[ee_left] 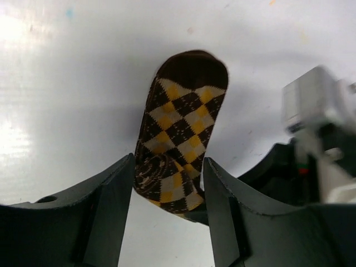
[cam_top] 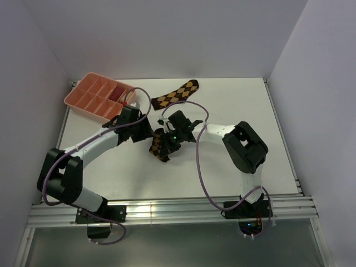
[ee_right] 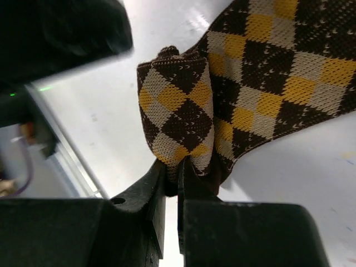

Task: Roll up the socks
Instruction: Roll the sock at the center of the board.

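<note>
Centre frame, the right gripper (ee_right: 177,167) pinches the folded end of one argyle sock (cam_top: 160,146) while the left gripper (ee_left: 168,167), jaws spread, hovers beside it; the second sock (cam_top: 177,93) lies flat at upper centre.

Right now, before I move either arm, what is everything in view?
near sock: one, dark brown with tan-orange diamonds, partly folded at table centre between the pincers.
far sock: one, same pattern, flat at the back.
compartment tray: one, salmon pink, back left corner.
reddish roll: one, in a right-end tray compartment.
beige item: one, beside it, too small to identify.
table: one, white.
left pincer: black, open, held beside the near sock.
right pincer: black, shut on the near sock's folded edge.
</note>
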Tool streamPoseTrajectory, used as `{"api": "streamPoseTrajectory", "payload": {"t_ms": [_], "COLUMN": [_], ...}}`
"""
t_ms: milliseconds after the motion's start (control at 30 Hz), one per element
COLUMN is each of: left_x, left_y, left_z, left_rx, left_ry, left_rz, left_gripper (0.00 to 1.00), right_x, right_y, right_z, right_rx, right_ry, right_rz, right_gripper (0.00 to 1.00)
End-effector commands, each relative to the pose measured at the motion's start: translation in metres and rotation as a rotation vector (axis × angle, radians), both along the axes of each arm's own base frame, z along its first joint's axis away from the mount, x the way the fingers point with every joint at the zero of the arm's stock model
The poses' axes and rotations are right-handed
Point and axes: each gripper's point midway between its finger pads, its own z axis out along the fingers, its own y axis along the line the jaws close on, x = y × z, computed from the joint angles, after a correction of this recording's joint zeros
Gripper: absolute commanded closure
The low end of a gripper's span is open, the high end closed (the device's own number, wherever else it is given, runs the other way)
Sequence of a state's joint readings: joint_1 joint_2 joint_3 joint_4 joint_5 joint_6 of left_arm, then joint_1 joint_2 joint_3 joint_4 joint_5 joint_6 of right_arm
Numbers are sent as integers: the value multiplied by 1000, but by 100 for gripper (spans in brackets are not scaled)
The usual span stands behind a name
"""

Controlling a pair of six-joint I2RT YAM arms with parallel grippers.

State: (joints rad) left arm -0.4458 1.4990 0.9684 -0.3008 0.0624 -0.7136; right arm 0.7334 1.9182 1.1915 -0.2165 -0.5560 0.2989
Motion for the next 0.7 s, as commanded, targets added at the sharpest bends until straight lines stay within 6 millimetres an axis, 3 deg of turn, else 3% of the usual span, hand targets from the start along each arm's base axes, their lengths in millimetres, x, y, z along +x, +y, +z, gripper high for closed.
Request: {"api": "streamPoseTrajectory", "payload": {"t_ms": [0,433,567,667], "left_x": [-16,-51,-56,-49], "left_y": [4,5,7,5], "left_z": [-13,-58,-71,-68], "left_rx": [-34,-95,-80,-78], "left_ry": [43,141,171,145], "left_rz": [47,70,68,50], "left_gripper": [43,55,56,52], "right_x": [-26,-18,-16,-17], "right_y": [4,4,3,3], "right_z": [2,-7,-7,-9], "right_rx": [37,31,35,36], "right_ry": [176,226,205,198], "right_rz": [49,31,39,65], "right_gripper": [100,100,100,100]}}
